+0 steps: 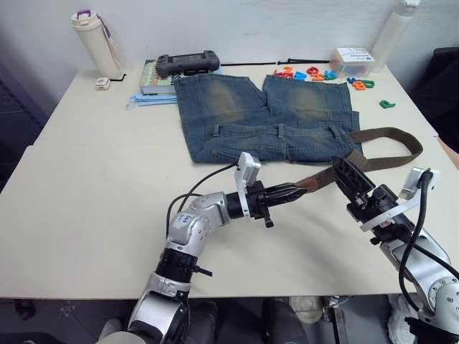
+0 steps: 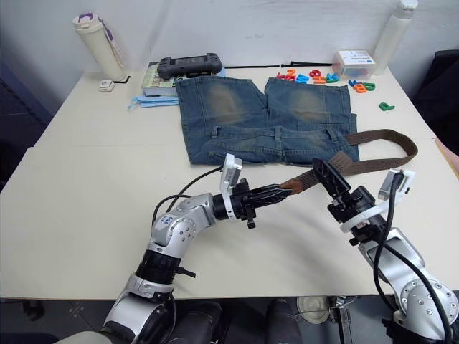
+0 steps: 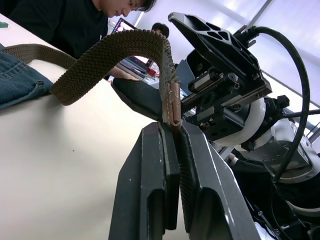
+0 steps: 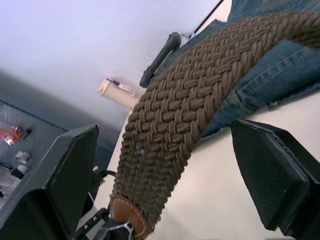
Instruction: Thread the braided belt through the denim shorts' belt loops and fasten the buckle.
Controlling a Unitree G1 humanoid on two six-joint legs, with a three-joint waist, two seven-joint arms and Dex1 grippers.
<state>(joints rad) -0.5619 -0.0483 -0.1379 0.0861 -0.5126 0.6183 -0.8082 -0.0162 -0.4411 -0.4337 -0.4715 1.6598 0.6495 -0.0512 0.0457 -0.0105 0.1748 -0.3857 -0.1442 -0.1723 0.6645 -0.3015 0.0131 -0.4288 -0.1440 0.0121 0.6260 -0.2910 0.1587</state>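
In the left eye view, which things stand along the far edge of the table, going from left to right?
Cream plastic bottle with purple lid → small white round object → black handheld game controller lying on a book → bright plastic letters → clear plastic box with white label → tall white bottle.

A: belt (image 1: 387,135) colour?
B: dark brown braid, tan leather end (image 2: 294,185). Shorts (image 1: 269,115) blue denim, faded yellow-brown patch per leg.
A: background?
B: cream worktop (image 1: 93,201). Black controller (image 1: 188,64), red, blue, orange and green letters (image 1: 315,74), both hands' fingers (image 3: 150,190) black.
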